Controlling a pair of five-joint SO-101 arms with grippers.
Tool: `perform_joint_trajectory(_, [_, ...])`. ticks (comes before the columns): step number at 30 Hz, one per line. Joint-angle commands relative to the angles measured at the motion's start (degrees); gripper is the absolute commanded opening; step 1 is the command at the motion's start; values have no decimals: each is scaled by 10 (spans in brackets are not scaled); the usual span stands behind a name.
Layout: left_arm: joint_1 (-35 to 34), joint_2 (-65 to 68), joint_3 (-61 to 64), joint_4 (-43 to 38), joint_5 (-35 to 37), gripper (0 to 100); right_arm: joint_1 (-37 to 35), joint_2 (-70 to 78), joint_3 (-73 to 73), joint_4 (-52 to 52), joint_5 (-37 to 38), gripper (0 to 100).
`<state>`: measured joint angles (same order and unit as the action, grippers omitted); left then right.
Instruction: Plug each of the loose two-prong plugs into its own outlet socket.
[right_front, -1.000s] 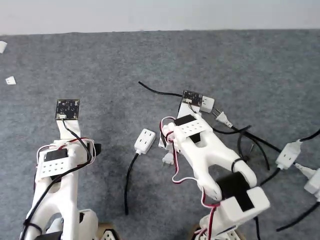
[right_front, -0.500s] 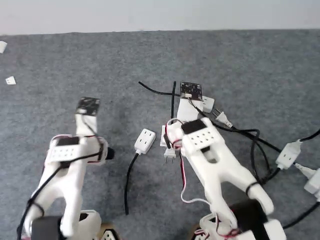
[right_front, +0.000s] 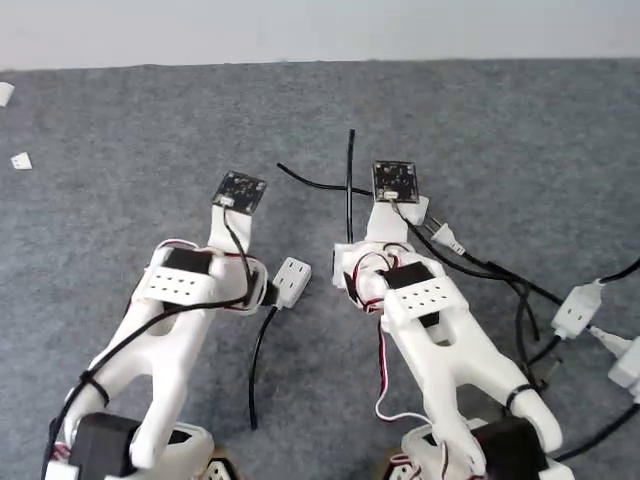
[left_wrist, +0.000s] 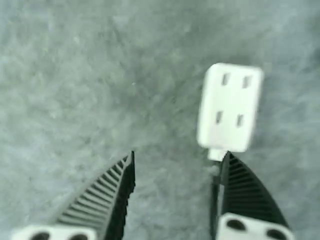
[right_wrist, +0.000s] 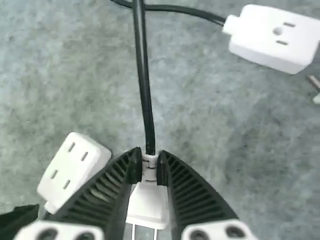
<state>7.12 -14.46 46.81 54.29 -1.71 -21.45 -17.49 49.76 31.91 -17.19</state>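
Grey carpeted surface (right_front: 150, 130) | left hand (left_wrist: 178, 156) open, at socket's (left_wrist: 229, 107) cord end | right hand (right_wrist: 148, 151) clamped on plug (right_wrist: 146, 205), just beside socket | risk: unpinned socket likely skids if plug pushes before left hand grips it.

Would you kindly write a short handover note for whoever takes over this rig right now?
Left gripper: open, over the carpet beside the white outlet block.
Right gripper: shut on a white plug with a black cord; the outlet block lies just beside it, another socket farther ahead.
A second loose plug lies on the carpet beside that socket.
Done: one plug gripped. Left: seat it, then the rest.
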Motion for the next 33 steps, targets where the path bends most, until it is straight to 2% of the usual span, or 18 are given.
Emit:
perform_joint_trajectory(1, [12, -2, -60, 10, 49, 235, 0, -43, -6, 33, 45, 8])
perform_joint_trajectory(6, [-17, 126, -131, 10, 25, 14, -21, -130, -3, 103, 49, 8])
perform_joint_trajectory(10, [-35, 202, -172, 18, -27, 12, -35, -224, 14, 153, 89, 8])
perform_joint_trajectory(13, [-24, 218, -189, 67, -83, 12, -73, -299, 61, 153, 109, 8])
perform_joint_trajectory(17, [-7, 214, -168, 109, -210, 12, -144, -382, 117, 153, 110, 8])
perform_joint_trajectory(20, [-6, 191, -146, 109, -235, 12, -177, -416, 142, 153, 106, 8])
perform_joint_trajectory(23, [18, 153, -98, 101, -293, 12, -186, -415, 145, 152, 105, 8])
perform_joint_trajectory(33, [53, -35, 82, 15, -332, 12, -184, -348, 127, 136, 105, 8])
